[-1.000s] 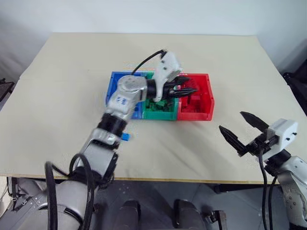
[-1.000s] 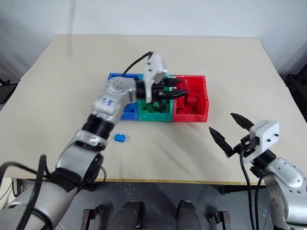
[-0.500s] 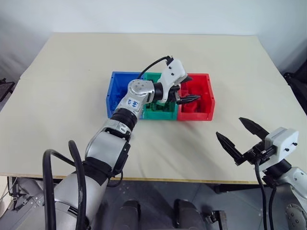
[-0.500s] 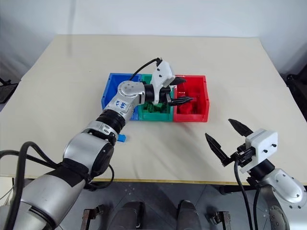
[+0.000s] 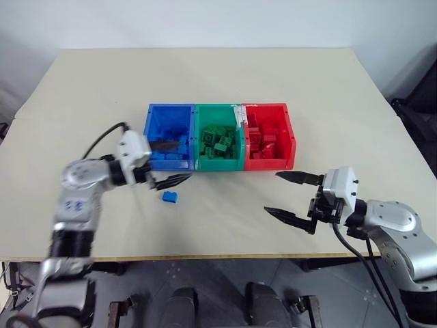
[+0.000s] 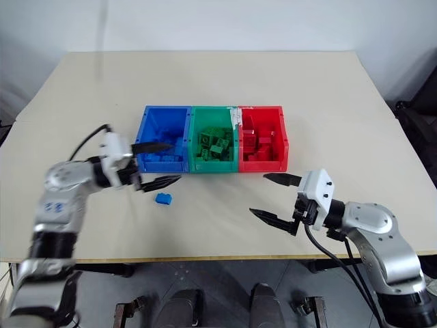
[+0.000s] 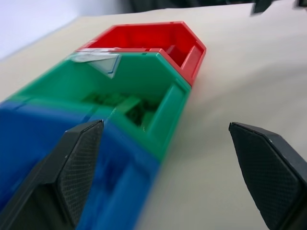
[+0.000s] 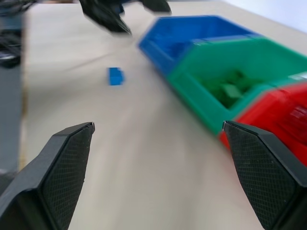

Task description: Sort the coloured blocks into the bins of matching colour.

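one blue block [image 5: 169, 197] is lying alone on the surface [image 5: 82, 102], just near of the blue bin [image 5: 168, 116], which is standing at the left end of the row, with the green bin [image 5: 218, 115] in the middle and the red bin [image 5: 268, 113] at the right. the left pincer [image 5: 171, 163] is being held wide open with nothing in it, one finger over the near wall of the blue bin and the other over bare table. the block is lying slightly near and right of this pincer, very close, with its long axis running about left to right. the right pincer [image 5: 287, 193] is also being held wide open and empty, well apart from the block, so the left arm is judged to be the nearer one. open room is being seen on the near and left sides of the block; only the bin wall on the far side is limiting the approach.
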You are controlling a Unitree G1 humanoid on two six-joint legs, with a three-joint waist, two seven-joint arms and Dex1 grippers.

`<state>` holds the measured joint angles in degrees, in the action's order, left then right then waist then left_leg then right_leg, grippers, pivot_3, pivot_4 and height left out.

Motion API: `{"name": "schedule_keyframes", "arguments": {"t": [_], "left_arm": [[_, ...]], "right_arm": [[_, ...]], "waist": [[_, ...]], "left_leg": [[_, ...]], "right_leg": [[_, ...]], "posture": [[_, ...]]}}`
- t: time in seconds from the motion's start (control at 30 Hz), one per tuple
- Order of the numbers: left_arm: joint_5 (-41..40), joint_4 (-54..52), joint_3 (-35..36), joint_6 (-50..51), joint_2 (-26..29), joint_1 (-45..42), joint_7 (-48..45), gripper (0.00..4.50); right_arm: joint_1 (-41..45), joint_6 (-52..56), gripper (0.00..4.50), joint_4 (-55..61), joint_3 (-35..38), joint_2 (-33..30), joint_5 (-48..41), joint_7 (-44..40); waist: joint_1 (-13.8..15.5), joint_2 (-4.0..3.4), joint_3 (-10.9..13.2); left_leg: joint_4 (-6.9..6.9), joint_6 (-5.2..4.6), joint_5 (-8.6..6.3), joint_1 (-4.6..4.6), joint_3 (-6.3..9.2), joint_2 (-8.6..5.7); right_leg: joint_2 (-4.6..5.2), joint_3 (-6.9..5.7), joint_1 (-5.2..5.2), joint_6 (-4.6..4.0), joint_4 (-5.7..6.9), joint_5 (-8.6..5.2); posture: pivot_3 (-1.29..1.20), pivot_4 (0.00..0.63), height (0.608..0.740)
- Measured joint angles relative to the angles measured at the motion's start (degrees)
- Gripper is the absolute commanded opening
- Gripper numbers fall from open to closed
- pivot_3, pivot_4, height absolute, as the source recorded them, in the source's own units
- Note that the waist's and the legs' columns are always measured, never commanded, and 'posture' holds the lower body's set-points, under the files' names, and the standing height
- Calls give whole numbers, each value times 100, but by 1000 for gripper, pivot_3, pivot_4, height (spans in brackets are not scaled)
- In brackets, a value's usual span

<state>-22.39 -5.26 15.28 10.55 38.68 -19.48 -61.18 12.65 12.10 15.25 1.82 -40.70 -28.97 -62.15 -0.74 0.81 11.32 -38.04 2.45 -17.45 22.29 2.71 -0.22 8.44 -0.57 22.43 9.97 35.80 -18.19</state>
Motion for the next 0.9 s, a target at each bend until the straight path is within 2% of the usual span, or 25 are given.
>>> {"name": "schedule_keyframes", "arguments": {"t": [0.07, 0.13, 0.27, 0.37, 0.47, 0.67, 0.77, 0.9], "left_arm": [[-160, -561, 674, 92, 222, 1029, 100, 4450], [-190, -596, 921, 133, 252, 1606, 130, 4450], [-181, -570, 900, 9, 274, 1990, 101, 4450], [-103, -470, 514, -106, 358, 1690, 2, 4450], [291, -35, -287, -213, 508, 846, -135, 4450], [1111, 1548, -1512, -576, 487, -549, -470, 4450], [1472, 2234, -1962, -847, 382, -1002, -592, 3870], [1600, 2560, -2247, -953, 302, -1302, -859, 2576]], "right_arm": [[283, -189, 4500, -344, -297, 17, 155, -352], [398, -228, 4500, -568, -410, 76, 211, -506], [702, -330, 4500, -763, -521, 169, 257, -658], [736, -333, 4500, -898, -529, 175, 274, -744], [772, -337, 4500, -1027, -508, 111, 318, -838], [530, -318, 4500, -1009, -313, -247, 371, -937], [248, -270, 4500, -759, -246, -313, 369, -863], [-205, -76, 4500, -302, -13, -407, 354, -646]], "waist": [[-1, -2, -1], [10, -2, 0], [152, 1, -1], [216, 1, -1], [206, 0, -1], [107, 0, -1], [56, 0, -1], [71, 0, -1]], "left_leg": [[6, 0, 0, -7, -7, 1], [9, 1, 0, -8, -6, 3], [-6, 1, 0, -7, -2, 0], [-7, 2, 1, -8, -3, -2], [-5, 4, 2, -8, -7, -3], [7, 3, 2, -6, -15, -2], [7, 3, 1, -4, -18, -1], [2, 3, 1, -4, -18, -1]], "right_leg": [[0, 3, 1, -1, -1, 0], [-2, 0, 3, -6, 1, -3], [-1, -3, -2, -7, -14, -2], [-1, -3, -3, -9, -11, -1], [-2, -3, 0, -9, 9, 0], [-5, -3, 9, -9, 8, 0], [-5, -3, 10, -9, 6, 0], [-4, -4, 7, -8, 7, 0]], "posture": [[0, 150, 740], [0, 150, 740], [0, 150, 740], [0, 150, 740], [0, 150, 740], [0, 150, 740], [0, 150, 740], [0, 150, 740]]}}
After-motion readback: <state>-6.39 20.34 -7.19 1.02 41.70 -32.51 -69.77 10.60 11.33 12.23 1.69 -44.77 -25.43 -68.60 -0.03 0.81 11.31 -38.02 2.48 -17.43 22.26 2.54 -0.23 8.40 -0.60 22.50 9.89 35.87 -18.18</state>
